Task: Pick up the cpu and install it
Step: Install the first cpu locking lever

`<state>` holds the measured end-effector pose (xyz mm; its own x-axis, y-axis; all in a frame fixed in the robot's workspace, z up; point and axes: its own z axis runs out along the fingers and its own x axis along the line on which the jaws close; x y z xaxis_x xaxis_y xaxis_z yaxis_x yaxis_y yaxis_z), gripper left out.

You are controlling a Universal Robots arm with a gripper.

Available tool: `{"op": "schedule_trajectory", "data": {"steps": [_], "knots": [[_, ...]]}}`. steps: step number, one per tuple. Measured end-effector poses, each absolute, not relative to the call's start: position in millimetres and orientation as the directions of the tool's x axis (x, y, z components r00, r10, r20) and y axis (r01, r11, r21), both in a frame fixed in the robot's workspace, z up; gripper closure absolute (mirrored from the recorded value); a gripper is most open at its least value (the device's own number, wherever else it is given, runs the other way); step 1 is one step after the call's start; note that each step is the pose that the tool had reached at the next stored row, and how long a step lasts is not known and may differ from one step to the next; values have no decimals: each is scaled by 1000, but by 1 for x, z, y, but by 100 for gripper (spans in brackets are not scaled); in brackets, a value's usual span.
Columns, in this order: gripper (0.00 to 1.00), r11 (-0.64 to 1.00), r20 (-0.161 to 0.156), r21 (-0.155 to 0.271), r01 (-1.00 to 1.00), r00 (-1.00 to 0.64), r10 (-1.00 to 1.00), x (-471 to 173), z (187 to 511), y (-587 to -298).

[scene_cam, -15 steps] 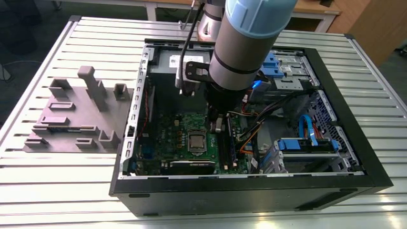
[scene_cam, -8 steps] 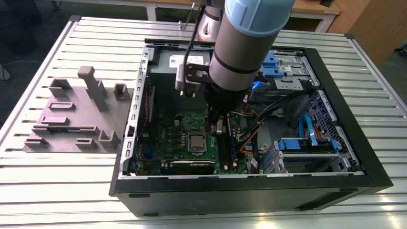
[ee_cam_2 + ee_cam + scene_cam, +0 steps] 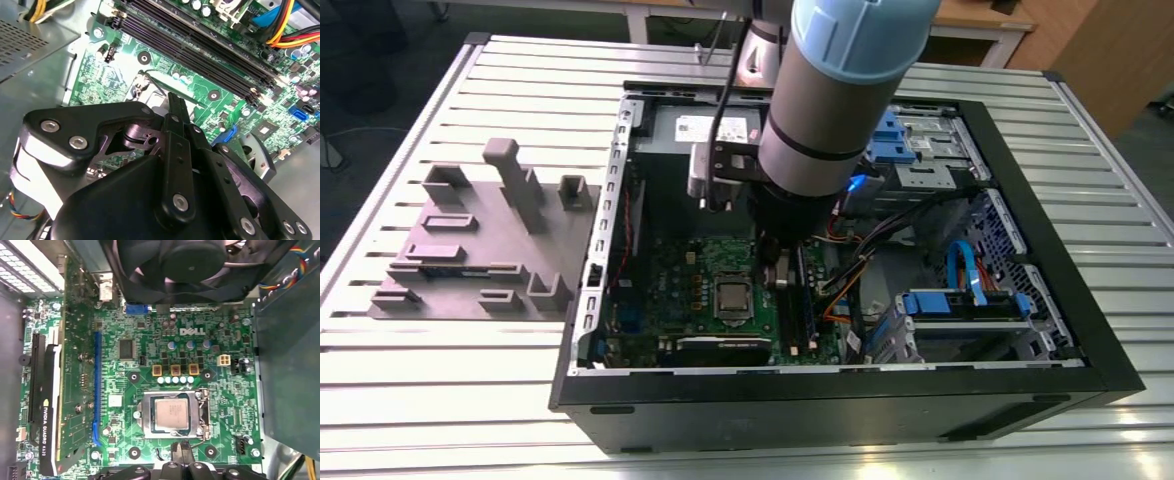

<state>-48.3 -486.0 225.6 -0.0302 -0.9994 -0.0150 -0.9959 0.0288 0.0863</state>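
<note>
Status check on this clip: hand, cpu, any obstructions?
Hand low over the motherboard, beside the socket. Cpu seated in the socket frame, not held. Nothing lying on it.

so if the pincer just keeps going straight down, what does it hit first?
Probably the motherboard just beside the socket frame that holds the cpu; the pincer hangs at the frame's edge, though depth is unclear.

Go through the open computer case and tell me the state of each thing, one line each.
Black computer case: lying flat, side panel off.
Small square silver-grey cpu: lying flat inside the metal socket frame on the green motherboard.
Black gripper: over the board beside the socket, holding nothing visible.
Black graphics card: seated in its slot.
Black fan: in place at the board's edge.
</note>
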Motion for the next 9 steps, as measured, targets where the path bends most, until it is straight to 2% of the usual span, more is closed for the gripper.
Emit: {"op": "schedule_trajectory", "data": {"steps": [9], "knots": [[90, 23, -15, 86, -996, -25, -1000, -48, 225, -487]]}}
